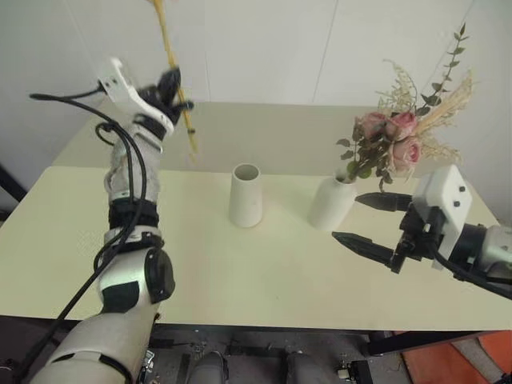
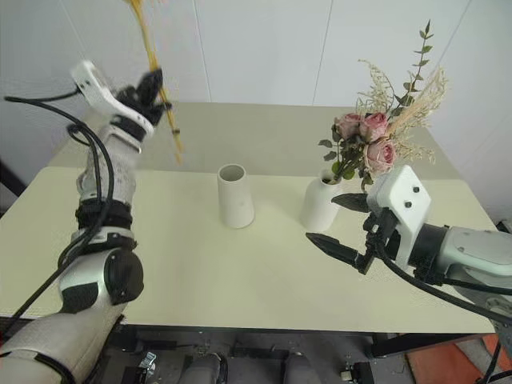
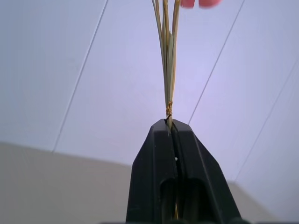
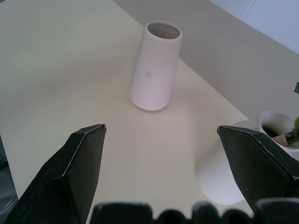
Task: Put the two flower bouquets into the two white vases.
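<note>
Left gripper: clamped on thin yellow stalks, raised left of cylinder vase.
Right gripper: spread wide, empty, beside bottle vase.
Roses: bushy, standing in matte bottle vase.
Cylinder vase: tapered, empty.

White-grey arm segments, black joints, loose black cables; black pointed fingers on white wrist housing.

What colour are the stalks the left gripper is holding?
Yellow, straw-like stalks, pinched in the left gripper; clearest in the left wrist view.
</note>
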Tool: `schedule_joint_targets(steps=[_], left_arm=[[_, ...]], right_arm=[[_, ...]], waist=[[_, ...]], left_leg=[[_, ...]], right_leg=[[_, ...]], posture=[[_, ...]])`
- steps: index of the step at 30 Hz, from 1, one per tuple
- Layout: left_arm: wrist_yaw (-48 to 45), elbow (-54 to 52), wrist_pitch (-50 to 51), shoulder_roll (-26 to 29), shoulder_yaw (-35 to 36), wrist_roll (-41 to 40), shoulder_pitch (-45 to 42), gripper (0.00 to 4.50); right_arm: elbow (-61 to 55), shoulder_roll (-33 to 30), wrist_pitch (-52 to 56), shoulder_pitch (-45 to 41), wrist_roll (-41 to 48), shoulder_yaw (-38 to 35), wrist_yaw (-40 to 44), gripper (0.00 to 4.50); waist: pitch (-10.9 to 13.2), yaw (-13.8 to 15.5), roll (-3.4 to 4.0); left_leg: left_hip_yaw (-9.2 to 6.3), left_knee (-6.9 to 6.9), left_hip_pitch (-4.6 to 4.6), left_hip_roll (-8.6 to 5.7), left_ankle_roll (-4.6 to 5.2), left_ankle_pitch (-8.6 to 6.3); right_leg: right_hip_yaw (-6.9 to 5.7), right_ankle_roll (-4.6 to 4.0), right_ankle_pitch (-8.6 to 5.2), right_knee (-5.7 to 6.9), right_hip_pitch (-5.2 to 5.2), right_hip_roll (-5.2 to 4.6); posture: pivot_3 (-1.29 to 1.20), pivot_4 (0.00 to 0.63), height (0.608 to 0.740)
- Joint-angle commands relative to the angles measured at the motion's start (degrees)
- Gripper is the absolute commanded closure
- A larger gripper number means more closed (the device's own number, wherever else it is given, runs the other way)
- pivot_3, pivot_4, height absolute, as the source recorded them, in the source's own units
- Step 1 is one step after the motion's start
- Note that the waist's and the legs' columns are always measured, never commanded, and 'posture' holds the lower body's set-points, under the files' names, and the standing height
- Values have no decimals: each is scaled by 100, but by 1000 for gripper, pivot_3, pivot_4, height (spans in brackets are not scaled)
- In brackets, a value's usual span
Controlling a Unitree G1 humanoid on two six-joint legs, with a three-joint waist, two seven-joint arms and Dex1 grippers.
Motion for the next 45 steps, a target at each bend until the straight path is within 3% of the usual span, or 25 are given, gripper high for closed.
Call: schedule_joint_targets(steps=[1, 10, 16, 29, 45], left_arm=[[-337, 173, -296, -145, 252, -482, -355, 4478], [-1079, 822, 72, -562, 308, -963, -484, 4478], [-1507, 1043, -208, -605, -237, -448, -463, 4478], [-2385, 333, -293, -635, -1307, 288, 378, 4478], [-2689, -759, -280, -607, -1560, 217, 1261, 4478]], right_arm=[[-278, 140, -262, 129, -203, -103, -160, 0], [-738, 585, -365, 734, -512, -240, -573, 0], [-908, 772, -411, 994, -615, -305, -775, 0], [-958, 948, -553, 1218, -935, -179, -868, 0], [-826, 1022, -788, 1239, -1225, -41, -698, 0]], waist=[[0, -16, 0], [-1, -57, -2], [-1, -75, -2], [-1, -85, -1], [-2, -70, -1]], left_leg=[[0, 0, 3, 0, 0, 0], [-3, 0, 2, -2, -1, 0], [-3, 0, 6, -2, -1, 1], [-2, -1, 11, -1, -1, 1], [-2, 0, 13, -1, -1, 1]], right_leg=[[0, 0, 0, 2, 1, 0], [0, 1, -1, -1, 2, 2], [0, 1, -1, 2, 3, 4], [4, 1, -1, 4, 4, 6], [5, 1, -1, 5, 6, 5]], posture=[[0, 150, 740], [0, 150, 740], [0, 150, 740], [0, 150, 740], [0, 150, 740]])
